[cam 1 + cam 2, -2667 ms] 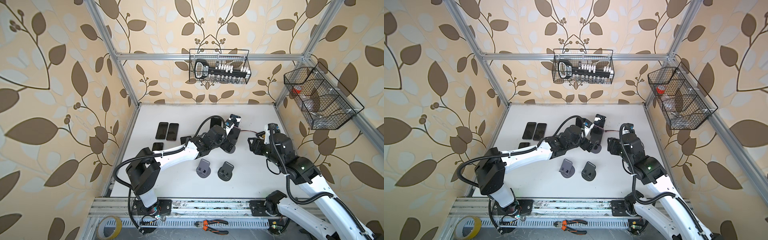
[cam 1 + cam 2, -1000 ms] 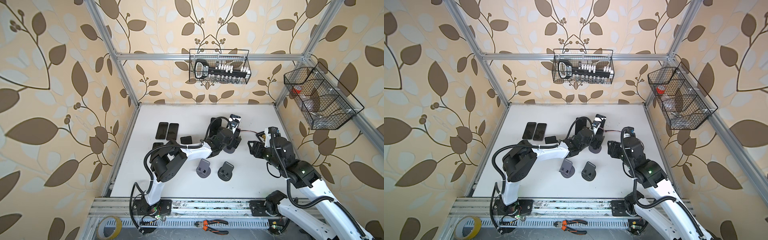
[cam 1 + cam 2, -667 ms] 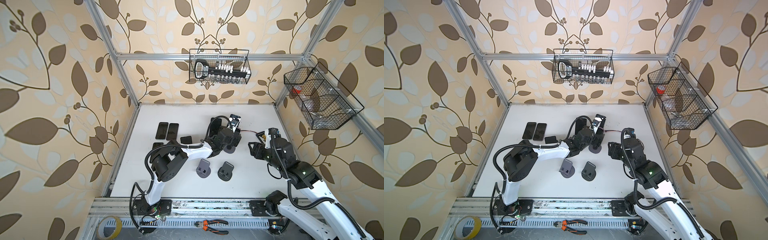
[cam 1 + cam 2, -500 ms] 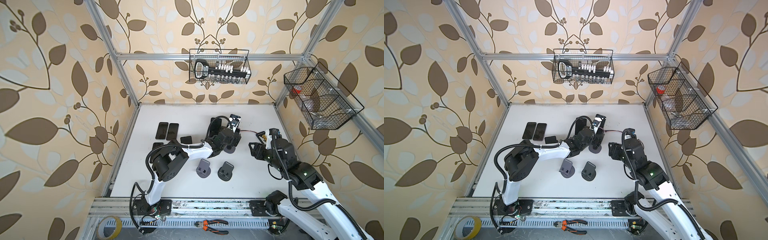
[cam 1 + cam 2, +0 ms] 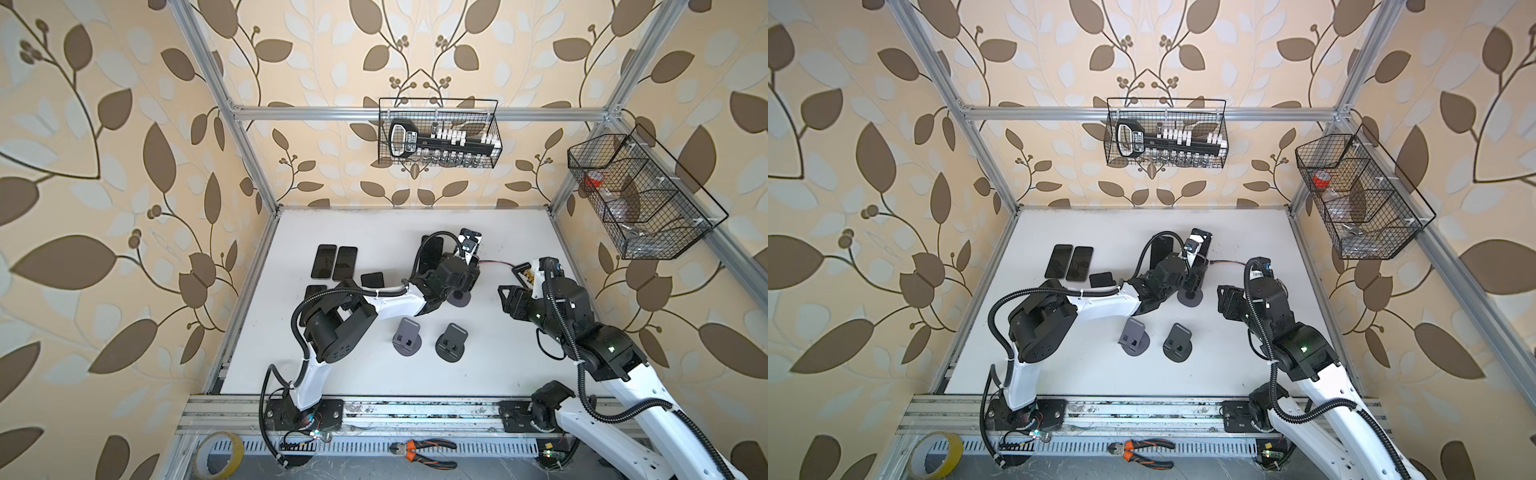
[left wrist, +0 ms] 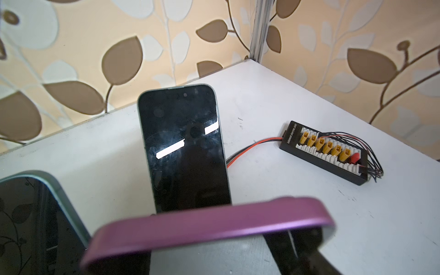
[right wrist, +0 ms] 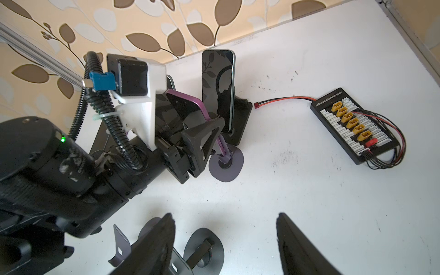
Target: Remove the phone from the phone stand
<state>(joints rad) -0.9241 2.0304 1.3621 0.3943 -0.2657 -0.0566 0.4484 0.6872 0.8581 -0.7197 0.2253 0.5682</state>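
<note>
top: my left gripper (image 5: 464, 281) is over the phone stand (image 5: 460, 300), mid-table, far side | left wrist: purple phone (image 6: 209, 226) right up close | right wrist: left gripper's pinching that phone, bottom end down in the stand; right gripper (image 7: 224, 214) spread, empty

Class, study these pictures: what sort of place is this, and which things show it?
Probably a robotics test cell, not a home: the robot's left arm and right arm stand on a rail, an aluminium frame carries wallpapered panels, and pliers and tape lie in front.
</note>
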